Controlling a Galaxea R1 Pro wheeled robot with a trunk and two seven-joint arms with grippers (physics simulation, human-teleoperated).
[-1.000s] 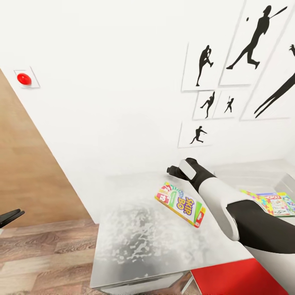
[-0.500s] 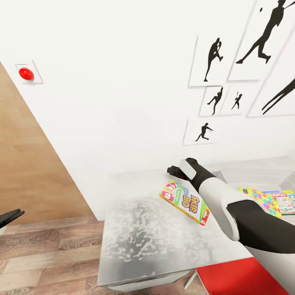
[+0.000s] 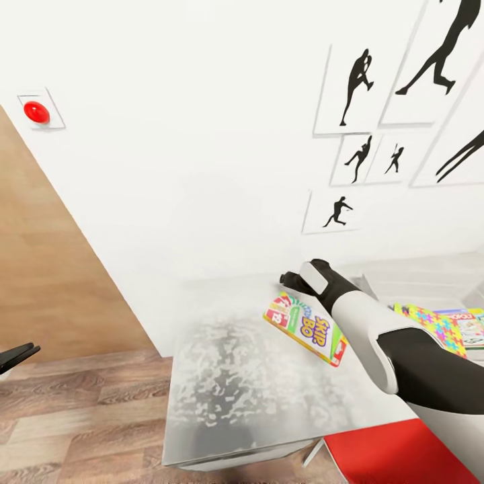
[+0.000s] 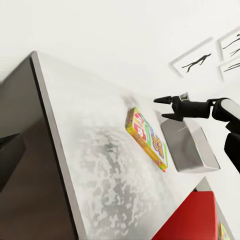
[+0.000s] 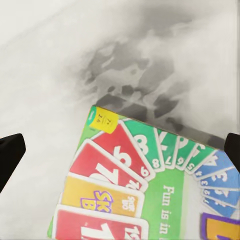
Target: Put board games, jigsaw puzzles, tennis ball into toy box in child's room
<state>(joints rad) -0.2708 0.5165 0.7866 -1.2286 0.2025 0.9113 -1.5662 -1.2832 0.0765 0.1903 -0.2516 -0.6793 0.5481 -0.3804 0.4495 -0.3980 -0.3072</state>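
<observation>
Head view: Skip-Bo box [image 3: 306,327] lies flat, diagonal; right pincer [image 4: 161,107] agape above.

The head view looks forward and down from behind the right arm, taking in the white wall with its silhouette pictures [image 3: 349,91], the wood floor [image 3: 81,403] and the mottled surface [image 3: 235,396] from well back. The left wrist view looks across that same surface [image 4: 95,165] from low beside its edge, facing the wall and the right tool [image 4: 169,107] held above the Skip-Bo box [image 4: 146,138]. The right wrist view looks straight down from close above the box [image 5: 145,190], between its own dark fingertips [image 5: 11,155]. All three views share the box [image 3: 306,327] and the surface around it.
</observation>
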